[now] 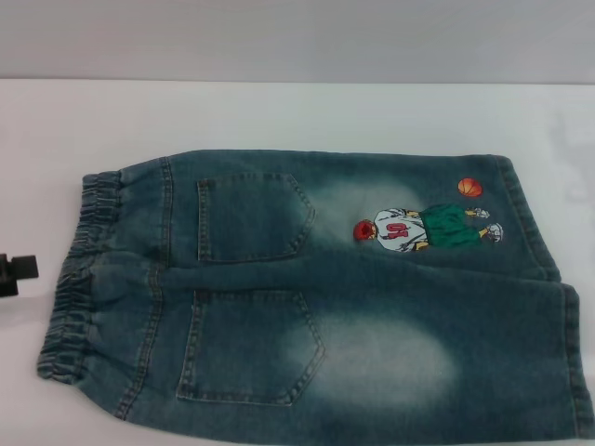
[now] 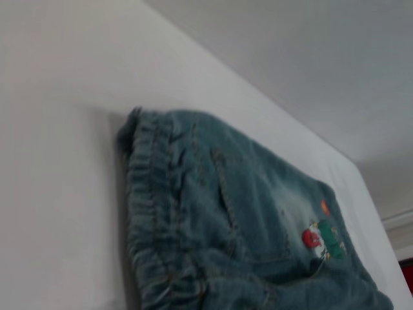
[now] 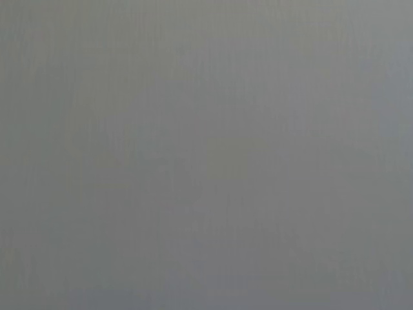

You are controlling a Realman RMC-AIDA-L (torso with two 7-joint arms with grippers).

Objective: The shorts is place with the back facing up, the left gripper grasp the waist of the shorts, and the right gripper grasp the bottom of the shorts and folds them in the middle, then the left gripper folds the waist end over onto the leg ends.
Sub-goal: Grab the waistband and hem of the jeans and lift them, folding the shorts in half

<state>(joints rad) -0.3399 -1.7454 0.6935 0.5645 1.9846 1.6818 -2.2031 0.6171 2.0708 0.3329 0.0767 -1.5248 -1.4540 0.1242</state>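
Left gripper (image 1: 17,272): only a black blocky tip shows, poking in at the left edge of the head view, low over the white table (image 1: 279,116). Cannot tell whether its fingers are spread or pressed together; nothing is in its grip. It sits just beside the waistband, apart from it, with a strip of bare table between.

Right gripper: not visible in the head view. The right wrist view shows only a flat grey field.

Blue-green washed denim shorts (image 1: 372,316) with pale faded patches: lying flat on the table, back side up, both back pockets showing. Spread crosswise before the robot.

Ruffled elastic waist of the shorts (image 1: 79,279): at the robot's left, facing the left gripper's tip. The left wrist view looks along the table at this puckered band (image 2: 155,213) from close by.

Flat stitched leg ends (image 1: 539,232): at the robot's right, well apart from the left gripper.

Embroidered cartoon basketball player (image 1: 428,228) with orange ball (image 1: 470,187): on the far leg, near its hem.
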